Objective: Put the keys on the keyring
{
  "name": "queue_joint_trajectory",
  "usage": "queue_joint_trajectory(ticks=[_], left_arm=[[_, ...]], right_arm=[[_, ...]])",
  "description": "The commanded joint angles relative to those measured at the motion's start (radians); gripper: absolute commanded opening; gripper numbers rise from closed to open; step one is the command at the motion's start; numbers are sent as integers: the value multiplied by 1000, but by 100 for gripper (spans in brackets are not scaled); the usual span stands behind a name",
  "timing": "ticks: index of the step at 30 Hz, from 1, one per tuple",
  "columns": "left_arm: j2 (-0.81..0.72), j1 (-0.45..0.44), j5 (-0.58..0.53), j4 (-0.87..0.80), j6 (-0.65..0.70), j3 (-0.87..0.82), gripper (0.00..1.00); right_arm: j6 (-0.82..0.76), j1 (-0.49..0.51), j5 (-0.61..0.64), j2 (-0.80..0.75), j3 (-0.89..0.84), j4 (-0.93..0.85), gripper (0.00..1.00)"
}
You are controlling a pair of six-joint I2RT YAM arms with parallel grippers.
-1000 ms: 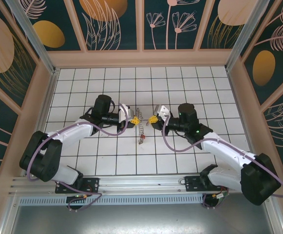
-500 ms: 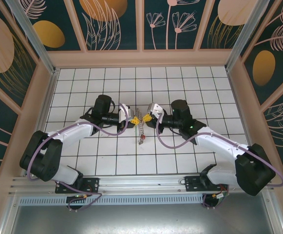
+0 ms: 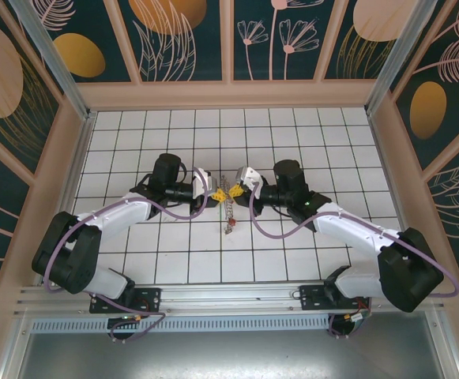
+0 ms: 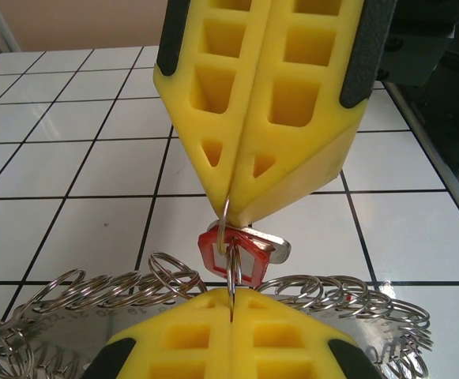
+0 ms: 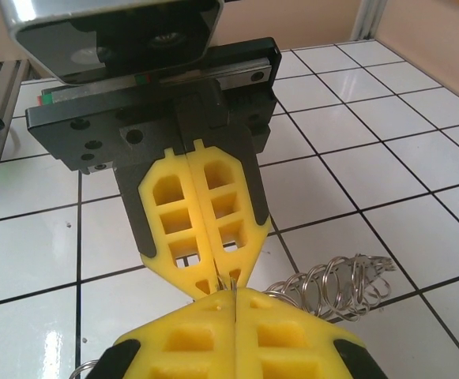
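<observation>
Here left hand (image 4: 231,304) and right hand (image 4: 233,207), closed, pinch the red key (image 4: 207,251)'s small ring (image 4: 224,227).

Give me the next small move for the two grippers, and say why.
Probably turn the right gripper slightly, left gripper holding firm, to work the red key round: both are shut tip to tip on one thin ring, the key hanging between them.

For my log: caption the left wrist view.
Left gripper and right gripper both pinch a small ring carrying a red key, by the keyring.
</observation>
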Motion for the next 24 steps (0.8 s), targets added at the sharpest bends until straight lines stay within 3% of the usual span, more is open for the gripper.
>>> queue_joint_trajectory(ticks=[1,15,24], left_arm=[[0,-7,23,27,-10,15,0],[0,-7,12,28,-15,16,0],[-4,-7,16,25,-13,15,0]], right_arm=[[-15,9,19,-48,16,-23,0],[11,35,-10,-15,31,-51,0],[27,65,89,15,28,39,0]])
